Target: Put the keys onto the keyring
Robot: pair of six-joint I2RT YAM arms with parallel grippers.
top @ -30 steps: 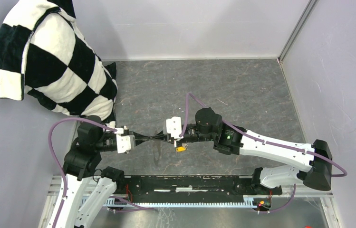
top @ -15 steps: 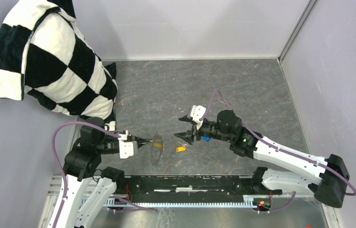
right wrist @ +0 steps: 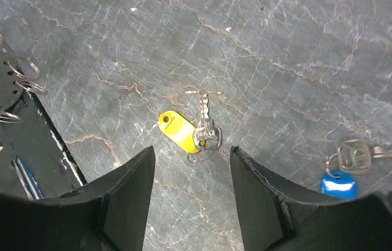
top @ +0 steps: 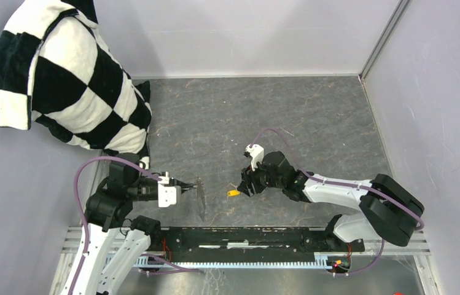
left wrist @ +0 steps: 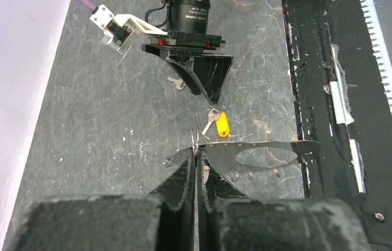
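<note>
- The grey, marble-veined worktop (top: pixel 313 117) is walled in pale lilac along its far, left and right edges. Most of the far half and the right side lie bare.
- A black-and-white chequered cloth (top: pixel 67 80) is heaped over the far left corner and hangs down the left wall.
- A black rail (top: pixel 245 236) runs along the near edge, between the two arm bases.
- The right arm reaches in low from the near right corner, its forearm almost flat and pointing left. Its tool (right wrist: pixel 191 152) hangs near the middle of the near half, fingers apart and empty, tips aimed down at the worktop.
- The left arm is folded at the near left corner, with the wrist stretched level to the right. Its tool (left wrist: pixel 196 157) is pressed together, clamped on the keyring.
- The thin grey metal keyring (left wrist: pixel 196 137) is pinched at the left tool's tips, above the worktop close to the near edge. The left wrist view shows it as a flat plate with an oval hole, and from above it is a faint oval.
- The silver key with the yellow plastic head (right wrist: pixel 180 130) lies flat just under the right tool's gap, apart from the keyring.
- The silver key with the blue head (right wrist: pixel 338 184) lies flat beside the yellow one. The right finger cuts off part of its blue cover, and from above the arm hides it.
</note>
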